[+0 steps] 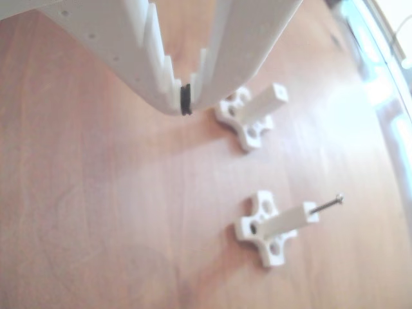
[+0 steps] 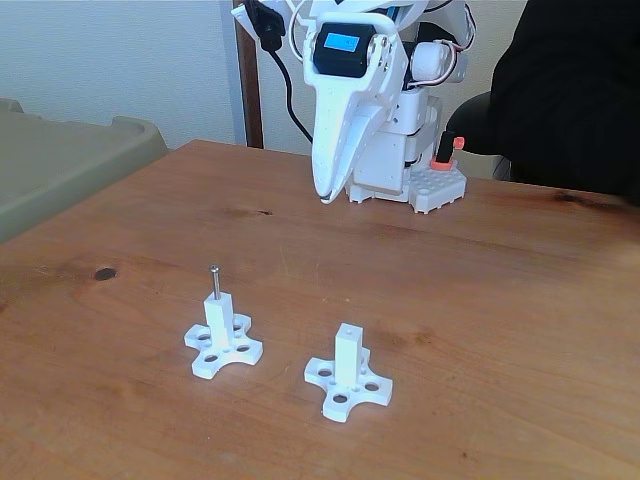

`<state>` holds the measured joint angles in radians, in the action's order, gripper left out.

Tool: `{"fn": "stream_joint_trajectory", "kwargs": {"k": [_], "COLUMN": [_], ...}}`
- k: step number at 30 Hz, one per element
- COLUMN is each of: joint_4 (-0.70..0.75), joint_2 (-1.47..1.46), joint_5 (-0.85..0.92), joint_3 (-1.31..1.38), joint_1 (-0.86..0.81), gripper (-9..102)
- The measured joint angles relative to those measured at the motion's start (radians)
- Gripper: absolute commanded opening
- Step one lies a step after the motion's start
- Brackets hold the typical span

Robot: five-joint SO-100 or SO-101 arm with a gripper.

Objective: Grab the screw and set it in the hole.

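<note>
Screw (image 2: 214,281) stands upright, head up, in the hole (image 2: 217,297) of the left post; gripper (image 2: 323,196) hangs together, empty, near the desk's (image 2: 480,300) far edge.

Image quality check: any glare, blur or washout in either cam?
Other view: soft and hazy overall, with blown-out glare along the right edge; the screw is still readable, and the gripper close to the lens is blurred. Fixed view: sharp, evenly daylit, with faint shadows under both posts and no glare on the table.
</note>
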<state>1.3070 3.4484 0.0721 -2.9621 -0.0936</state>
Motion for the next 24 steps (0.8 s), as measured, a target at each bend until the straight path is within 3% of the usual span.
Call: {"fn": "stream_joint_trajectory", "kwargs": {"k": [24], "joint_4": [0.0], "joint_2": [0.0], "joint_5": [0.012], "joint_3": [0.0], "joint_1": [0.0], "gripper": [-4]}}
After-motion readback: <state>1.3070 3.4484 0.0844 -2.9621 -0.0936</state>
